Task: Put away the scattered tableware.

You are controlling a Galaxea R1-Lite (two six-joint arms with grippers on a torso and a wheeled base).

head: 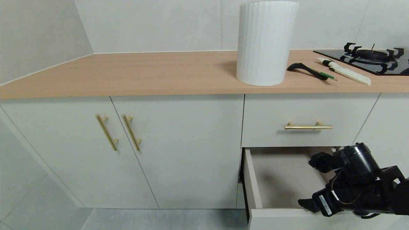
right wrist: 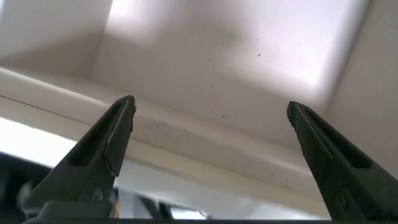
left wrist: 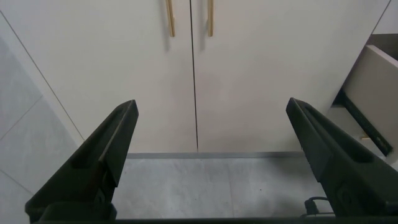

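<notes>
Over the front edge of the open drawer [head: 254, 182], the right gripper [head: 312, 182] hung, fingers wide and empty.
Head view placed the black ladle [head: 306, 71] and white knife [head: 346, 74] on the counter [head: 159, 73] above the drawer; rising clear of the drawer first seemed wise. Left wrist view showed the left gripper [left wrist: 211, 106] wide too, to the left of the drawer.

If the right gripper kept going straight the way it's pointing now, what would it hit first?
Probably the bare inside bottom of the open drawer. The right gripper points into it with its fingers apart and nothing in between, though it may clip the near rim first; depth is unclear.
</notes>
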